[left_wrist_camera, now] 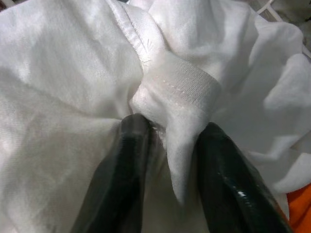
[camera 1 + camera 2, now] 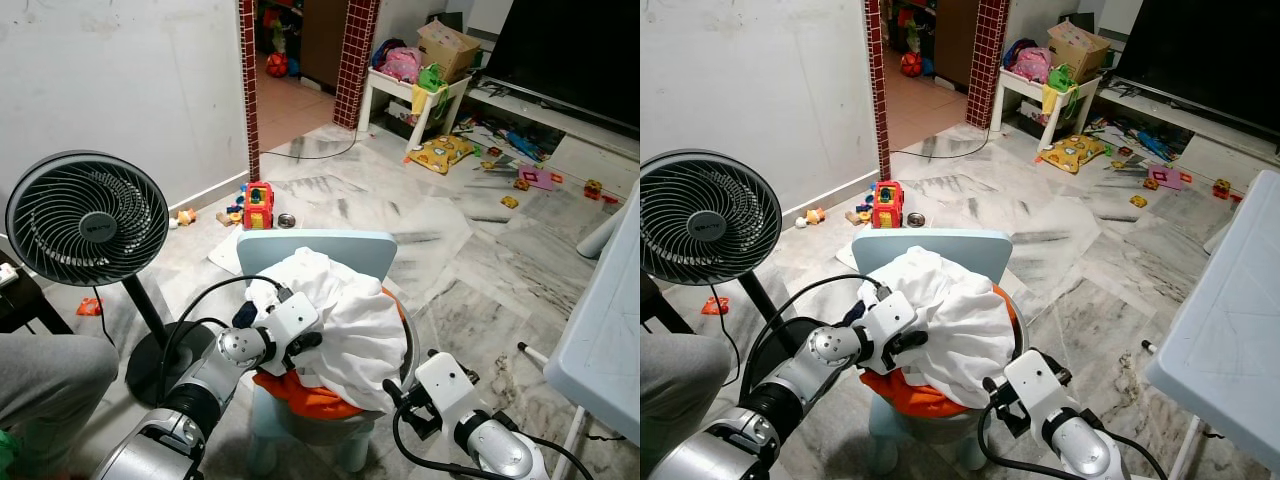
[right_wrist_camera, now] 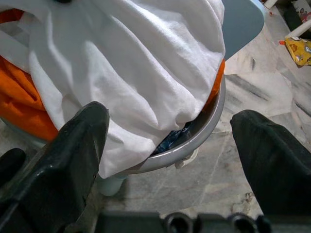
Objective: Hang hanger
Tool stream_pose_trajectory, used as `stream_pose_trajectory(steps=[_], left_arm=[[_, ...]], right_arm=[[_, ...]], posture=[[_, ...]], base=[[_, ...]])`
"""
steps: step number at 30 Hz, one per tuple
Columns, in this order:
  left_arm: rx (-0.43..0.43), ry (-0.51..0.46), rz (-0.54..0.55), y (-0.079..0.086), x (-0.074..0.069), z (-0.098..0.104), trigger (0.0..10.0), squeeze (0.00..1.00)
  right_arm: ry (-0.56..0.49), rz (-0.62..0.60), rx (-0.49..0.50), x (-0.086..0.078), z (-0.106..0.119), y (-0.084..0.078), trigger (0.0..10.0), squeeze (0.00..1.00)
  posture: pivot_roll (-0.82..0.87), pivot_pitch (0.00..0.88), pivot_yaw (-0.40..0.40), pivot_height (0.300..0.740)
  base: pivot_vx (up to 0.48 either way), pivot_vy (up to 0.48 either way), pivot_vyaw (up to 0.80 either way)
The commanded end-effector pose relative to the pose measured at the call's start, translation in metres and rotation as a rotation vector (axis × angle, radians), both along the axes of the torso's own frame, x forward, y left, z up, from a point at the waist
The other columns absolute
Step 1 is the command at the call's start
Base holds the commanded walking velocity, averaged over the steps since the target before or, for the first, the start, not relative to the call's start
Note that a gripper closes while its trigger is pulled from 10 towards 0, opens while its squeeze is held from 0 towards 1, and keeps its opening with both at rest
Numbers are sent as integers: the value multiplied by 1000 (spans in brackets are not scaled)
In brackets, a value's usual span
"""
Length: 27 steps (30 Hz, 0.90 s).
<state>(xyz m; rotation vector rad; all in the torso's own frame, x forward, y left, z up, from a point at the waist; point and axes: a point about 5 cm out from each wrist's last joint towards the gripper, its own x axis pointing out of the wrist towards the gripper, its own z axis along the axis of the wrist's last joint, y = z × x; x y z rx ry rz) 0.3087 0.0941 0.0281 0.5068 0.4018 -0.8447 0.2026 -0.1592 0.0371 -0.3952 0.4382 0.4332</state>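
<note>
Left gripper (image 1: 167, 145): pinched on a hemmed fold of the white cloth (image 2: 340, 310), at the top of the heap.
Right gripper (image 3: 170, 141): fingers spread wide, holding nothing, low beside the basin (image 3: 206, 128), just short of the cloth's hanging edge.
Hanger: cannot tell where it is; none visible among the clothes.
Orange cloth (image 2: 310, 398): under the white one, below the left fingers.
Doing it well: lift the pinched hem straight up, slowly; watch that the orange cloth doesn't drag out too.
</note>
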Motion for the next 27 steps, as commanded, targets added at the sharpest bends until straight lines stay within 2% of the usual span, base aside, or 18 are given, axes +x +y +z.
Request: stream_pose_trajectory(steps=[1,10,16,20,23,24,25,26,27], left_arm=[[-6,-26,2,-2,5,6,0,0],[-53,-122,58,-5,10,15,0,0],[-76,-143,68,-8,7,14,0,0],[-139,-180,87,-12,5,18,0,0],[-218,-150,50,-20,-6,16,0,0],[-218,-150,50,-20,-6,16,0,0],[-234,-111,12,-24,-15,10,0,0],[-234,-111,12,-24,-15,10,0,0],[-231,-72,-25,-26,-24,4,0,0]], right_arm=[[-4,-2,-8,0,2,-2,10000,0],[-3,-2,-11,0,2,-2,10000,0],[-2,0,-12,0,2,-2,10000,0],[-3,0,-13,1,2,-2,10000,0],[-1,2,-18,1,1,-3,10000,0],[-1,2,-18,1,1,-3,10000,0],[-1,2,-19,1,1,-3,10000,0],[-1,2,-19,1,1,-3,10000,0],[0,3,-20,1,1,-3,10000,0]], posture=[[52,0,-61,740],[53,0,-64,740],[54,0,-64,740],[54,0,-63,740],[56,0,-62,740],[56,0,-62,740],[57,0,-63,740],[57,0,-63,740],[57,0,-63,740]], base=[[0,0,0],[0,0,0],[0,0,0],[0,0,0],[0,0,0],[0,0,0],[0,0,0],[0,0,0],[0,0,0]])
